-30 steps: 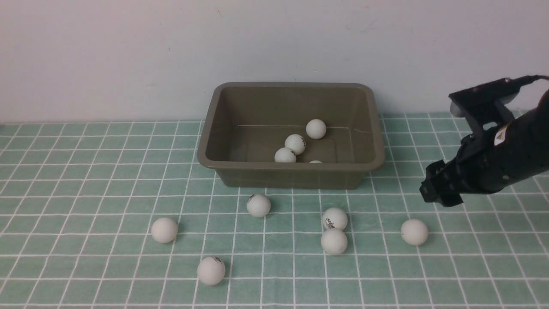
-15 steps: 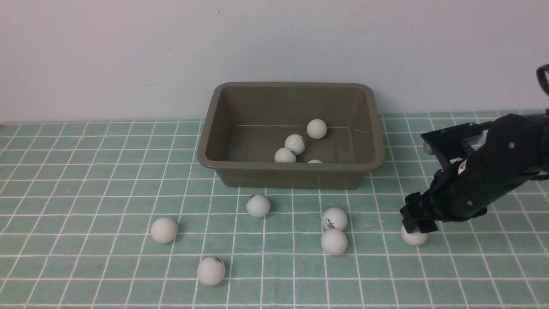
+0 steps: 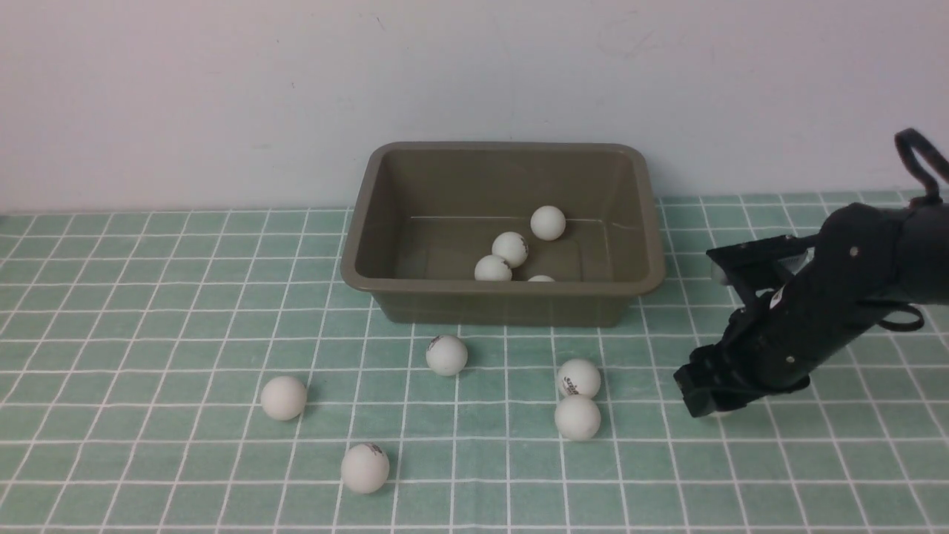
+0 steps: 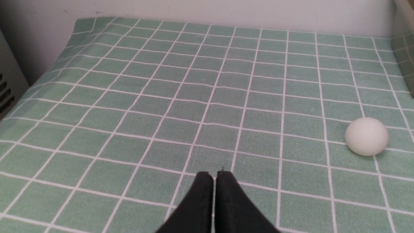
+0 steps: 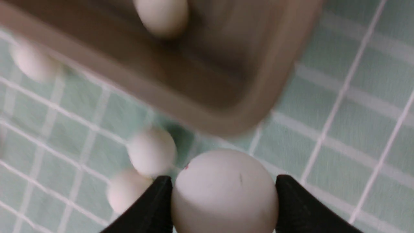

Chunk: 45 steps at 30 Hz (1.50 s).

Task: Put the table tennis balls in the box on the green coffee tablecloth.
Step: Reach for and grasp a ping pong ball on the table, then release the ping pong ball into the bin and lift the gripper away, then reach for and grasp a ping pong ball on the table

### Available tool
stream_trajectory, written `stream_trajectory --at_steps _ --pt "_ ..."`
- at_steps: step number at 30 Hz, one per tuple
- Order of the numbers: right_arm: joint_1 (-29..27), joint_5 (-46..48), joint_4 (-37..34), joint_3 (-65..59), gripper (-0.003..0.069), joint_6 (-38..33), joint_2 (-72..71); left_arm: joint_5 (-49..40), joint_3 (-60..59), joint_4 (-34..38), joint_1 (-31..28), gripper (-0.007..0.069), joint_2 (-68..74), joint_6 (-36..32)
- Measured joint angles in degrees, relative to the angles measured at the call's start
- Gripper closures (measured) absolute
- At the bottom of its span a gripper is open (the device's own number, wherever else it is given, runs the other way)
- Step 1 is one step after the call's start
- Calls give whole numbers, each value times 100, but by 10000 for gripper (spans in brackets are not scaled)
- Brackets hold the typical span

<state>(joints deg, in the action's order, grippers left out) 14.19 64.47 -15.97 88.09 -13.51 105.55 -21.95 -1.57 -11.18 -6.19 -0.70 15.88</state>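
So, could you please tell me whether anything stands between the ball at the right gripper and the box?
Nothing visible lies on the green tablecloth between them. The ball, clasped by the right gripper, has only the rim of the box to clear.

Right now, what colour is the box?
The box is olive-brown, plainest in the front view.

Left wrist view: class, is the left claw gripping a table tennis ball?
No. The left claw is shut on nothing, and the one ball lies apart from it on the tablecloth.
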Motion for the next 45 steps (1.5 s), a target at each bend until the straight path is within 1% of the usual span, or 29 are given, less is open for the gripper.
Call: stream_trajectory --at_steps 2,6,14,18,24,26,29,32,35,38,42,45 --pt "97 -90 -58 509 297 -34 12 0 0 0 0 629 0 0" --pt "268 -493 -137 1117 297 -83 311 0 0 0 0 629 0 0" --pt "426 -690 -163 1785 295 -155 1463 0 0 0 0 629 0 0" --pt "431 -652 -164 2041 264 -256 1764 0 0 0 0 629 0 0" --pt "431 -629 -169 2261 151 -274 1970 0 0 0 0 629 0 0" --pt "431 -542 -169 2369 111 -274 1988 0 0 0 0 629 0 0" --pt "431 -321 -163 2555 94 -274 1988 0 0 0 0 629 0 0" --pt "431 275 -141 2947 88 -274 1988 0 0 0 0 629 0 0" --pt "431 573 -100 3317 87 -256 1974 0 0 0 0 629 0 0" --pt "431 642 -21 3604 87 -118 1860 0 0 0 0 629 0 0" --pt "431 685 207 3682 85 83 1569 0 0 0 0 629 0 0" --pt "431 741 488 3687 85 314 1310 0 0 0 0 629 0 0"
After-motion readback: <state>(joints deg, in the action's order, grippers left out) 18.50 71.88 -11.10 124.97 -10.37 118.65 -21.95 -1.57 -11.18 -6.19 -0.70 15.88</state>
